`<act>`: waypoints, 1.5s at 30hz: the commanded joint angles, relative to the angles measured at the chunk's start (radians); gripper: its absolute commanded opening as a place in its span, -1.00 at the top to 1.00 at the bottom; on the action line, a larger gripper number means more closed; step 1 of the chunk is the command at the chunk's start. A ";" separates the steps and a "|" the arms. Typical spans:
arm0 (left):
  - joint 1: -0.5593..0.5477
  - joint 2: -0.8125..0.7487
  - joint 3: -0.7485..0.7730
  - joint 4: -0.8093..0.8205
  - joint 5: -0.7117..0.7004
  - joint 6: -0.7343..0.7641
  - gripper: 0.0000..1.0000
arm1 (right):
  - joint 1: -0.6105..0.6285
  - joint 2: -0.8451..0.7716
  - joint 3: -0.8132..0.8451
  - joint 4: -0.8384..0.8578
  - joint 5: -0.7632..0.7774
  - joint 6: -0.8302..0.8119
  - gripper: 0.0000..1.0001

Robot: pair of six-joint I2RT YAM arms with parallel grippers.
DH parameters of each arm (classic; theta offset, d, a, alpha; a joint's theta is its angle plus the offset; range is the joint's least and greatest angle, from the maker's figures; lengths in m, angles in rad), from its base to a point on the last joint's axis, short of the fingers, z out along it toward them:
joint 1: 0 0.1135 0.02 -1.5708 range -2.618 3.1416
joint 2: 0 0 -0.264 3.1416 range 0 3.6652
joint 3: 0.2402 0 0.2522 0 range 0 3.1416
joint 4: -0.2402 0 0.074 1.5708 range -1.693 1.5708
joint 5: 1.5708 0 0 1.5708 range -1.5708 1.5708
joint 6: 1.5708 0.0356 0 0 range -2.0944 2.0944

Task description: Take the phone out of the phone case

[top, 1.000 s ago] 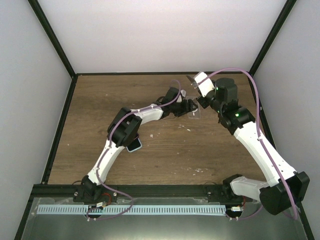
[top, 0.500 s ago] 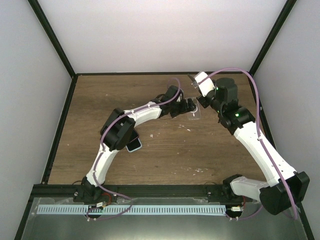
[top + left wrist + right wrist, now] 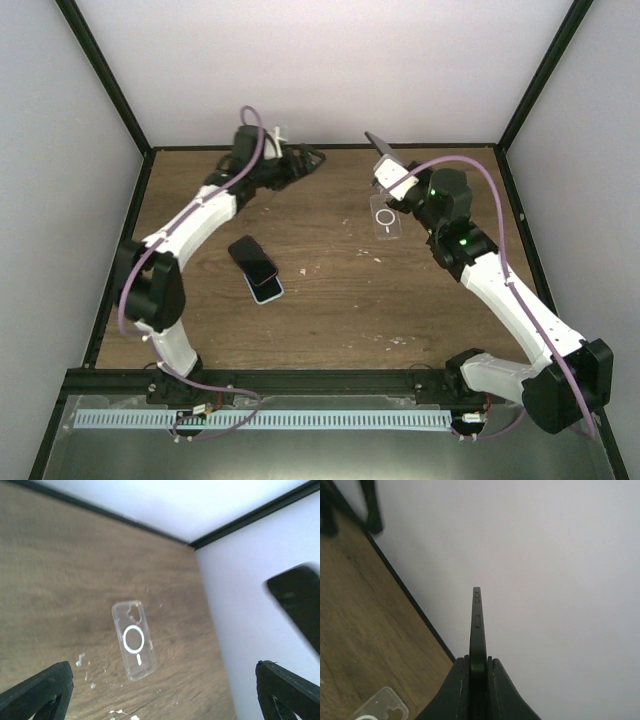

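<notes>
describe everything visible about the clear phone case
The clear case looks like thin transparent plastic with rounded corners, a white ring with a short stem mid-back, and a camera cutout at one end. It is empty, lying flat on the wooden table, right of centre towards the far edge. Only the table touches it.

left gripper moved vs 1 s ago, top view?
Yes. The left gripper has swung left and back, away from the clear case, and is now at the back edge of the table with its jaws open.

Top camera overhead; wrist cameras oblique, apparently sharing clear case (image 3: 386,218).
</notes>
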 commanded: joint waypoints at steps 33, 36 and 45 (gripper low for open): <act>0.165 -0.212 -0.283 0.308 0.405 -0.527 0.57 | 0.404 0.120 -0.249 0.636 0.022 -0.642 0.99; 0.170 -0.203 -0.281 0.315 0.404 -0.541 0.71 | 0.411 0.122 -0.267 0.659 0.030 -0.651 0.91; 0.209 -0.179 -0.260 0.361 0.408 -0.520 1.00 | 0.411 0.070 -0.310 0.510 0.027 -0.586 -0.15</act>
